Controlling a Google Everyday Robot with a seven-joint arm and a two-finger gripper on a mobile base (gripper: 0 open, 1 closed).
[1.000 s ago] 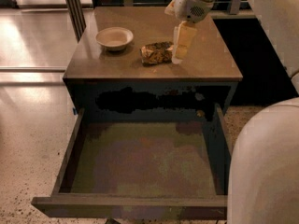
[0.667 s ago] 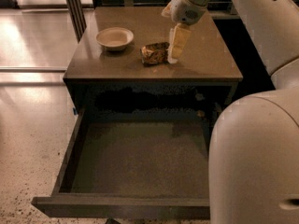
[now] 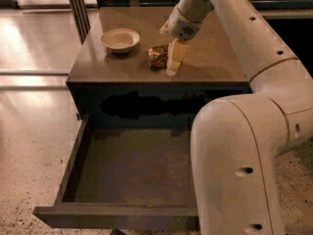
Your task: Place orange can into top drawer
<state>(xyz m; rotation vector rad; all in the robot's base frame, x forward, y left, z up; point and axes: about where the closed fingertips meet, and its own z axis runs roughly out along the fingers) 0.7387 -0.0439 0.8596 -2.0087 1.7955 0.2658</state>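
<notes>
The orange can (image 3: 157, 56) lies on its side on the brown cabinet top (image 3: 112, 65), orange-gold with a mottled pattern. My gripper (image 3: 172, 63) hangs just to its right, its pale fingers pointing down at the cabinet top beside the can; part of the can is hidden behind them. The top drawer (image 3: 134, 168) is pulled wide open below the cabinet front, dark grey-brown with a bare flat bottom. My arm's big white links (image 3: 234, 146) cover the drawer's right part.
A pale round bowl (image 3: 120, 39) stands on the cabinet top left of the can. A dark post (image 3: 78, 9) rises at the cabinet's back left. Shiny floor (image 3: 34, 106) lies to the left.
My gripper has moved left and down, closer to the can. My arm's near links have swung further into view and cover more of the drawer's right side. The can has not moved.
</notes>
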